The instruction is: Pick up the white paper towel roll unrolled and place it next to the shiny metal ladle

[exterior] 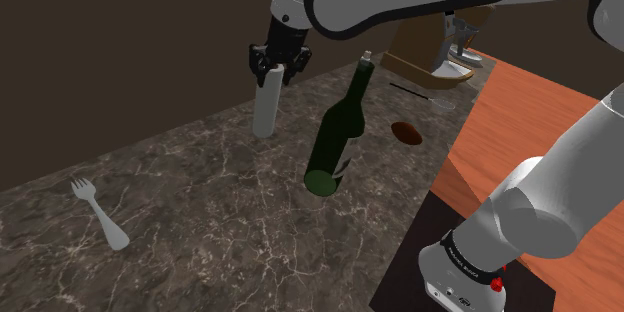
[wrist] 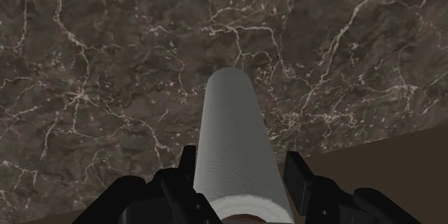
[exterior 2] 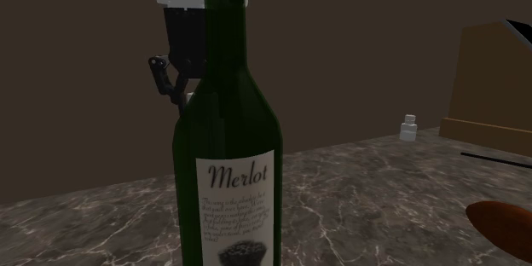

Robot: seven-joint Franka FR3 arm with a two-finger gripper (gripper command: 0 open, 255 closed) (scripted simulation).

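Note:
My gripper [exterior: 278, 68] is shut on the top of a white paper towel roll [exterior: 266, 105], which stands upright on the dark marble counter [exterior: 200, 190]. In the wrist view the roll [wrist: 233, 136] runs out from between the fingers [wrist: 300, 179], its far end resting on the stone. A slim utensil with a dark handle, apparently the ladle [exterior: 420, 92], lies at the counter's far end, well to the shoulder view's right of the roll. In the second exterior view the gripper [exterior 2: 175, 85] shows partly behind a bottle and the roll is hidden.
A green Merlot bottle [exterior: 338, 135] stands between the roll and the ladle, close in the second exterior view [exterior 2: 226, 136]. A brown oval object [exterior: 407, 134] lies beside the ladle. A white fork [exterior: 100, 210] lies near the front left. A tan box [exterior 2: 494, 85] stands at the back.

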